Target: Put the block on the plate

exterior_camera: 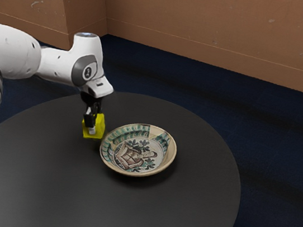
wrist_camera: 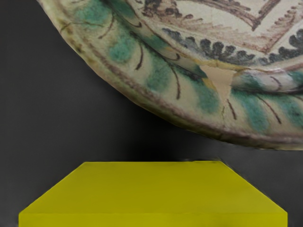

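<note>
Pinching a plain bright yellow block (exterior_camera: 100,125) between its two fingers, my black two-finger gripper (exterior_camera: 92,126) is just off the rim of the round painted ceramic-looking plate (exterior_camera: 133,172), on the exterior view's left of it. So the block's in hand but not on the plate, and it looks lifted, though I can't tell how high. Biggest worry imo: that raised rim. Go across too low and the block's bottom edge clips it, which could shove the plate along or twist the block in the grip. Next one is letting go too early: drop it over the sloped border and it'll probably tip or slide, maybe end up half on the lip, so I'd want it well over the flatter middle first. Letting go from too high could make it bounce, and pressing down too hard could tilt the plate. As for other stuff, the plate sits on a dark round table (exterior_camera: 45,183), with a dark blue floor (exterior_camera: 278,137) and a brown wall (exterior_camera: 221,21) beyond, neither one a bother. The white jointed arm (exterior_camera: 56,65) reaches in over the table from the side away from the plate, so really the rim's the only thing in the way tbh.
</note>
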